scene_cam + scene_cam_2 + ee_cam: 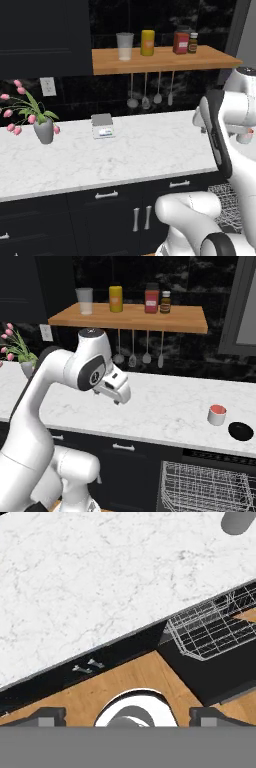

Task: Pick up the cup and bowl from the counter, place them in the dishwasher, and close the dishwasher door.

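Observation:
The white cup [217,415] with a red inside stands on the white marble counter [165,406] at the right. The black bowl [241,431] lies just right of it, near the counter's front edge. Below them the dishwasher is open, with its grey wire rack [205,486] pulled out. In the hand view the rack [215,629] sits over the lowered black dishwasher door [200,672]. A grey rounded shape [239,521] at the top right looks like the cup. My gripper [127,717] is open and empty, its hand [116,390] hovering above the counter's middle, well left of the cup.
A grey vase of pink flowers [44,131] and a small kitchen scale [102,125] stand on the counter's left part. A wooden shelf [130,317] with a glass and jars hangs above, with utensils [132,358] dangling under it. Black cabinets [107,210] lie below.

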Available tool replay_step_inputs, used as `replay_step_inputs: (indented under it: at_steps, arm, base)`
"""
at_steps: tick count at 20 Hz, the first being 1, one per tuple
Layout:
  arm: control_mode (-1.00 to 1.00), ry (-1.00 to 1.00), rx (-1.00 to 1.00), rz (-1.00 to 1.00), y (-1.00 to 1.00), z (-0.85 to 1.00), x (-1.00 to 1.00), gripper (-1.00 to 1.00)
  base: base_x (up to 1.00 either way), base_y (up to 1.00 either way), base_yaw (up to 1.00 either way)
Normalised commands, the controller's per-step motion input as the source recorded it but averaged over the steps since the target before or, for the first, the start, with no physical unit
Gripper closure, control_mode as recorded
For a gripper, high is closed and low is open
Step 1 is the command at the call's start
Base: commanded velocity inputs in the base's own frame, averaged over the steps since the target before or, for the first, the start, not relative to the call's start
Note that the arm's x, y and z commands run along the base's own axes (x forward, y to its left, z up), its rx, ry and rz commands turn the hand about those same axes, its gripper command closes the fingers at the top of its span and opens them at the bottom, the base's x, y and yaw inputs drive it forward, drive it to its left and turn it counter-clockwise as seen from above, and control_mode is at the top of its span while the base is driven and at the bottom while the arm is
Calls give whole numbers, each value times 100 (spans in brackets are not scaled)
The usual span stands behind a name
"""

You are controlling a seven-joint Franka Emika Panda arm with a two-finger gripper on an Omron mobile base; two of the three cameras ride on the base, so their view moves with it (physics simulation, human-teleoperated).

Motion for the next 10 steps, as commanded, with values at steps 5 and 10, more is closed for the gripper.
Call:
replay_step_inputs:
  at_steps: [5,10]
  arm:
    - [-100,4,0,-23,-100,-2,-6,-100]
    - [-100,18,1,-10,-100,0,38,-100]
  base:
    - [0,0,0]
    - [0,0,0]
